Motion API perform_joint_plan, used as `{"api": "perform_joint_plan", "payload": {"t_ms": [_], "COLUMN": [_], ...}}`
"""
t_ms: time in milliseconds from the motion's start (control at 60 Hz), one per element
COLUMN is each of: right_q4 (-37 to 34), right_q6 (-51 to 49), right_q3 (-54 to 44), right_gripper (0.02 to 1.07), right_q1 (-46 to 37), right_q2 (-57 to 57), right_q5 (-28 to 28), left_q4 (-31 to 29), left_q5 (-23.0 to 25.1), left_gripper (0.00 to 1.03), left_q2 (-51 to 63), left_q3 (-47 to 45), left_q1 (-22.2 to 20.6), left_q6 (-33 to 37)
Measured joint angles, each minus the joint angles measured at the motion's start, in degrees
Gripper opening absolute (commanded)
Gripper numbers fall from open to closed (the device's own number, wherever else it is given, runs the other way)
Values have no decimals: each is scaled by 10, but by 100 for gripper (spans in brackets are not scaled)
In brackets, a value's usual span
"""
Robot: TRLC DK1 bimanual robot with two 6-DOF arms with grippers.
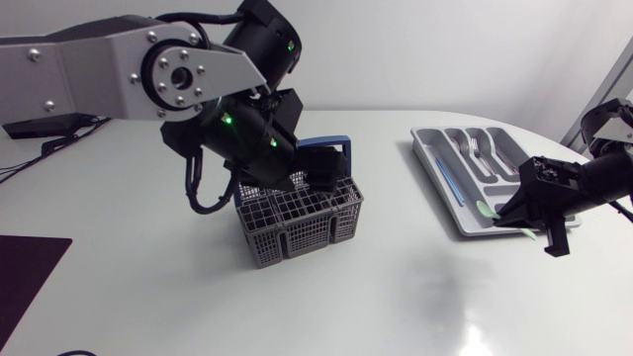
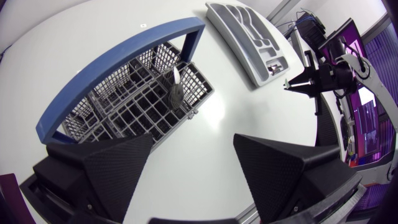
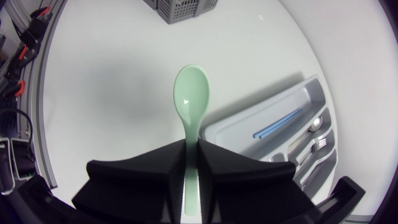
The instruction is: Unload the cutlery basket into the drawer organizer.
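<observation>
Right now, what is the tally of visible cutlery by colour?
Green: 1, the green spoon.
Blue: 2, a pair of blue chopsticks in the organizer.
Silver: at least 4, a silver spoon, a fork and at least one more utensil in the organizer, and a utensil in the basket.
Total: at least 7; more may be hidden.

A robotics lab, I'd say.
My left arm [image 1: 119,69] and right arm [image 1: 598,178] come in over a plain white table [image 1: 396,307], with loose cables [image 1: 22,163] at its corner.
</observation>
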Motion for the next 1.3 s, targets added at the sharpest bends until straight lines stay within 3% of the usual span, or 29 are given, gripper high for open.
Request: {"api": "perform_joint_plan", "payload": {"t_ms": [383, 667, 783, 933, 983, 1067, 1300], "right_q4": [78, 143, 167, 205, 214, 226, 203], "right_q6": [-127, -176, -188, -191, -191, -191, -141], "right_q3": [113, 171, 171, 162, 158, 150, 121], "right_gripper": [8, 8, 30, 41, 55, 68, 77], "right_q1": [-56, -76, -76, -71, -68, -59, -12], "right_q2": [162, 243, 260, 271, 271, 269, 170], "right_q5": [136, 204, 222, 247, 255, 273, 259], "left_q4": [38, 52, 59, 61, 61, 63, 72], "left_q5": [-43, -71, -91, -100, -102, -102, -102], "left_gripper": [91, 91, 92, 92, 92, 92, 92], "left_q2": [-25, -50, -57, -67, -73, -85, -107], "left_q3": [-61, -90, -107, -125, -128, -134, -164], "left_q1": [-9, -12, -20, -26, -26, -24, -15], "left_q6": [24, 28, 30, 30, 35, 39, 53]}}
